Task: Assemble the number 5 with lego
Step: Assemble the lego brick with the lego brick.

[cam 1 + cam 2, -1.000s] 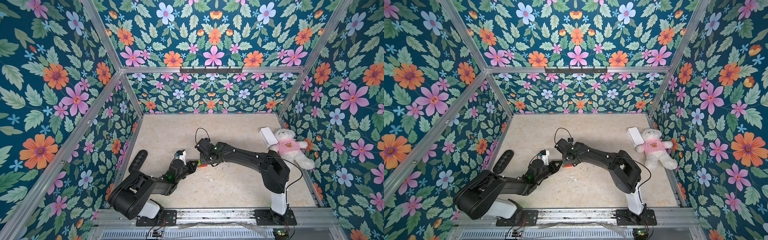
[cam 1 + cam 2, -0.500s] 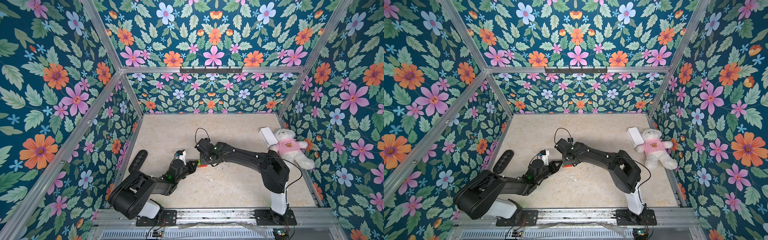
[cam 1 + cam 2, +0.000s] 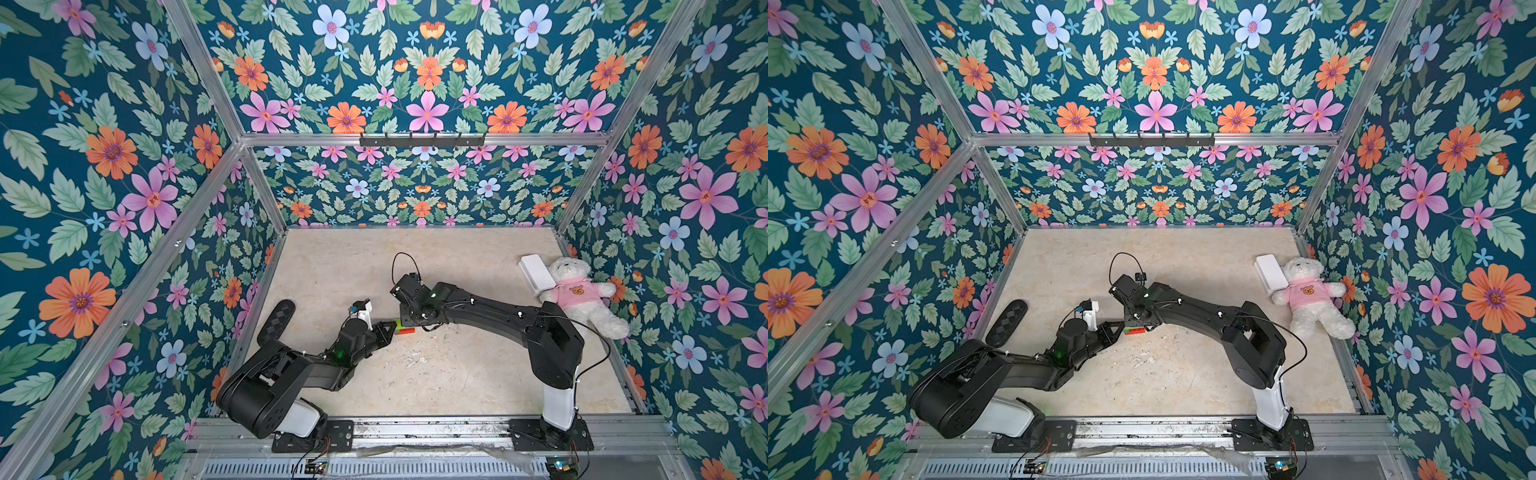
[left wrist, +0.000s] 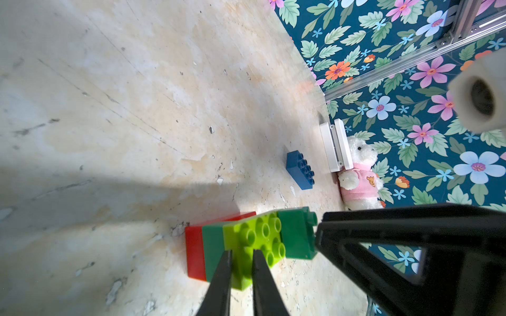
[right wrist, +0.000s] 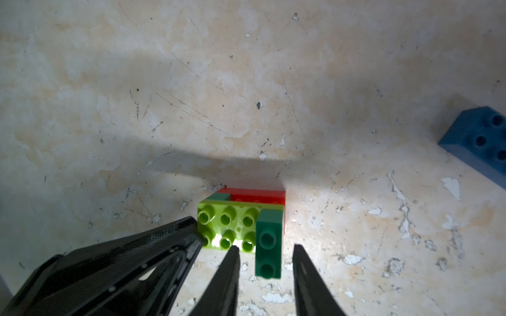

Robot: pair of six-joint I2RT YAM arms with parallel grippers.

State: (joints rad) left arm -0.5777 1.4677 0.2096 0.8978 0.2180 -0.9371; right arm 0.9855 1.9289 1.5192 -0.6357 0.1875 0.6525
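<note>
Stack: four joined lego bricks (image 5: 241, 219) stand on the counter (image 3: 457, 374), between the two arms' tips in a top view.
Layers: red brick (image 4: 194, 251) at the bottom, lower dark-green brick (image 4: 212, 246) on it, then the lime brick (image 5: 227, 227), then the upper dark-green brick (image 4: 297, 235) seated on one end of the lime – the lime's other studs are bare.
Blue brick (image 4: 299, 169): lies alone on the counter, well apart from the stack, towards the teddy.
Left tool (image 4: 242, 253): fingers drawn together, tips touching the lime brick's free end; whether they pinch anything I cannot tell.
Right tool (image 5: 266, 247): fingers parted, one on each side of the upper dark-green brick – a gap shows on both sides, nothing gripped.
Teddy (image 3: 579, 295): by the right wall, touching the white box (image 3: 536, 272).
</note>
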